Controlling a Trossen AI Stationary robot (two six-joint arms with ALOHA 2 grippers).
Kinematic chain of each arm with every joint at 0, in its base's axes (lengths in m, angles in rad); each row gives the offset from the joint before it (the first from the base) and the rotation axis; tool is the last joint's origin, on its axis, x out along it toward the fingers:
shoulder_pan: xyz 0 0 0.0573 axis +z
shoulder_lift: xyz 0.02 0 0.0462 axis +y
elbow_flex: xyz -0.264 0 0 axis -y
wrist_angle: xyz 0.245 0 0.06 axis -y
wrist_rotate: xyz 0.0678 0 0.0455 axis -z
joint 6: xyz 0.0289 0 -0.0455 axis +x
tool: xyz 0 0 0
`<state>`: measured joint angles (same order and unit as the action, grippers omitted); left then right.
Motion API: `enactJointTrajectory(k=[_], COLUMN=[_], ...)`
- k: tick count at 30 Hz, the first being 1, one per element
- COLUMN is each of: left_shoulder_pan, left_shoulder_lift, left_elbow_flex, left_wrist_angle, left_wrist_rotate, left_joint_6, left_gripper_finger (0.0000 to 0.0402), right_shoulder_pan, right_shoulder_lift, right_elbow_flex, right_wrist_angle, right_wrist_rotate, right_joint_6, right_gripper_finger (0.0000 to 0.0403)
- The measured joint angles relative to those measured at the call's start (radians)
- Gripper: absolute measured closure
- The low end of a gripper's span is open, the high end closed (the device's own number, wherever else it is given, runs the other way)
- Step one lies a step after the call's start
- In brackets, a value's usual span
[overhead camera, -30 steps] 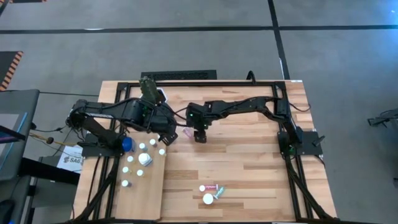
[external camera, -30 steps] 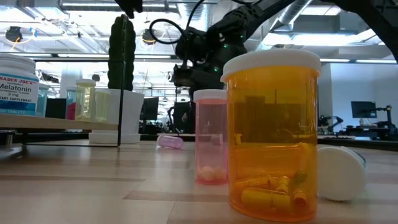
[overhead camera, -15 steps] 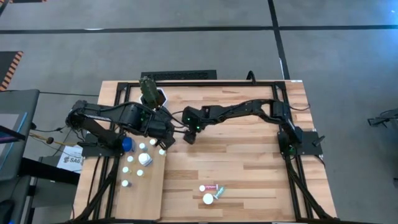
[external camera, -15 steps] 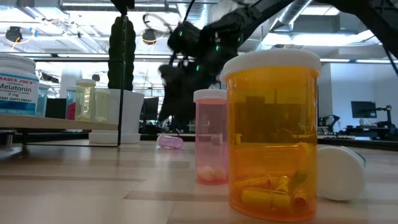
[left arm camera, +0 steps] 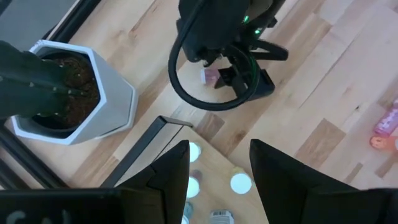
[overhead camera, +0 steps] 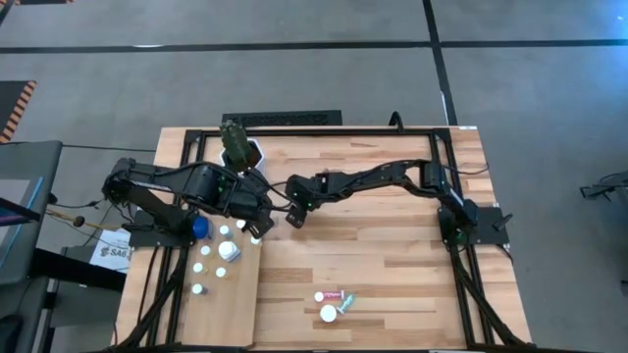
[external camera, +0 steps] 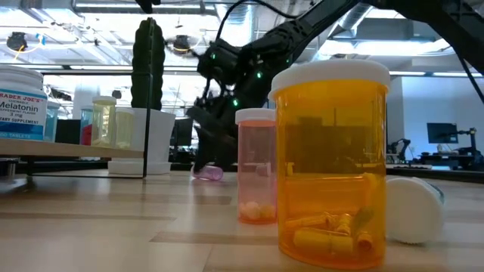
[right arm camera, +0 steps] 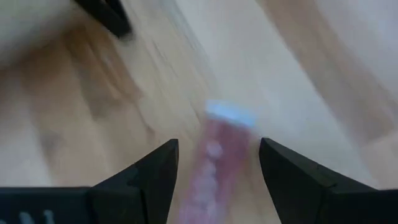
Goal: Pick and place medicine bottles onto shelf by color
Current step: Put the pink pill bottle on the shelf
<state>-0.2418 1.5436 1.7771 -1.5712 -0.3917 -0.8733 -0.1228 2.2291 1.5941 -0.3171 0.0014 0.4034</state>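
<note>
A pink medicine bottle (right arm camera: 214, 155) with a white cap lies on its side on the tabletop; it also shows in the low view (external camera: 206, 172). My right gripper (right arm camera: 217, 146) is open just above it, one finger on either side of the bottle; in the high view the gripper (overhead camera: 294, 218) covers it. My left gripper (overhead camera: 257, 229) is open and empty over the far right corner of the pale shelf (overhead camera: 235, 299). Several bottles stand upright on the shelf, among them one near that corner (overhead camera: 240, 224). An amber bottle (external camera: 331, 162) and a pink one (external camera: 255, 166) stand near the front edge.
A white hexagonal pot with a cactus (overhead camera: 235, 147) stands at the far left. A large white-capped jar (overhead camera: 229, 251) stands on the shelf, and a blue-capped thing (overhead camera: 200, 228) sits on it at the far left. A teal bottle with a white cap (overhead camera: 328, 314) lies on its side by the front bottles. Bare planks lie to the right.
My right gripper has gone toward the table's left edge and down, from beside the lying pink bottle to over it, its fingers now on either side of the bottle. The bottle has stayed where it lay. My left gripper has drawn a little toward the near edge.
</note>
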Motion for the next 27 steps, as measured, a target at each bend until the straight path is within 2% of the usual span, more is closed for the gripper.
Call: enactJointTrajectory(k=[11,14,24,27], left_shoulder_pan=[0.000,0.000,0.000,0.000], left_shoulder_lift=[0.000,0.000,0.000,0.000], left_elbow_flex=[0.000,0.000,0.000,0.000], left_wrist_angle=[0.000,0.000,0.000,0.000], left_wrist_rotate=[0.008,0.009,0.009,0.007], left_joint_6=[-0.004,-0.004,-0.014,-0.020], left_gripper_finger=[0.0246,0.0246,0.0246,0.0246], right_shoulder_pan=[0.022,0.027,0.028,0.026], right_shoulder_lift=[0.012,0.013,0.010,-0.006], right_elbow_flex=[0.000,0.000,0.000,-0.002], right_wrist_angle=[-0.059,-0.060,-0.105,-0.134], right_wrist_rotate=[0.014,0.029,0.040,0.029], right_joint_6=[-0.012,-0.012,-0.025,-0.059], right_gripper_finger=[0.0155,0.0167,0.0289,0.0312])
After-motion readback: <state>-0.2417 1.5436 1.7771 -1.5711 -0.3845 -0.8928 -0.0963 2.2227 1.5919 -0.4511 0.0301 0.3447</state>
